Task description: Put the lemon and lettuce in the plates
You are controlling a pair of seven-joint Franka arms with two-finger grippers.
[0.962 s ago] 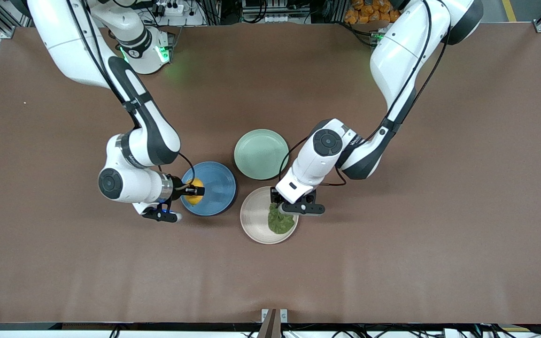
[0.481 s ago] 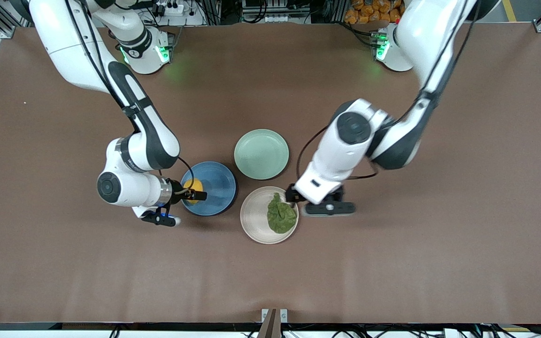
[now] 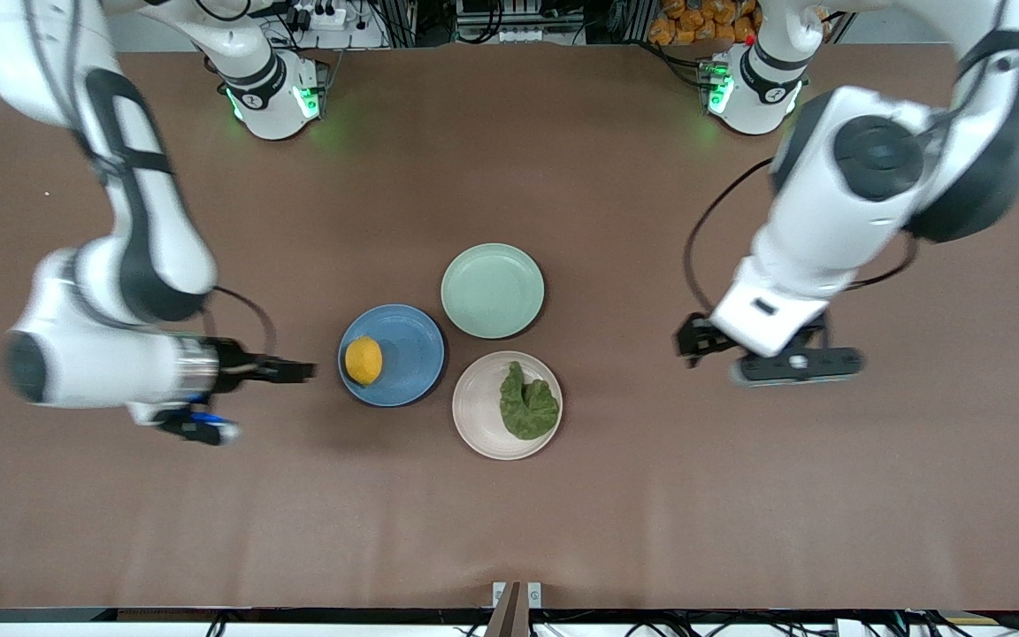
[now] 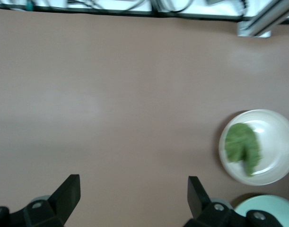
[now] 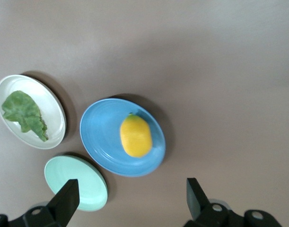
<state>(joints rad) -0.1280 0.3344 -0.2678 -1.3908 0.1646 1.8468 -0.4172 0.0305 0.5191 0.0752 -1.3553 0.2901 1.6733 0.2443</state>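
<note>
The lemon (image 3: 363, 360) lies on the blue plate (image 3: 412, 354), near the rim at the right arm's end. The lettuce (image 3: 527, 407) lies on the off-white plate (image 3: 477, 409). My right gripper (image 3: 295, 370) is open and empty, over the bare table beside the blue plate. Its wrist view shows the lemon (image 5: 135, 135), the blue plate (image 5: 101, 137) and the lettuce (image 5: 23, 113) past its jaws (image 5: 132, 191). My left gripper (image 3: 693, 341) is open and empty, over bare table toward the left arm's end. Its wrist view (image 4: 133, 189) shows the lettuce (image 4: 242, 147).
An empty mint-green plate (image 3: 492, 290) sits close to both other plates, farther from the front camera. It also shows in the right wrist view (image 5: 83, 182) and the left wrist view (image 4: 267, 210). Brown table surface surrounds the plates.
The right gripper let go of the lemon and drew back off the blue plate. The left gripper let go of the lettuce and moved away toward the left arm's end, rising.
</note>
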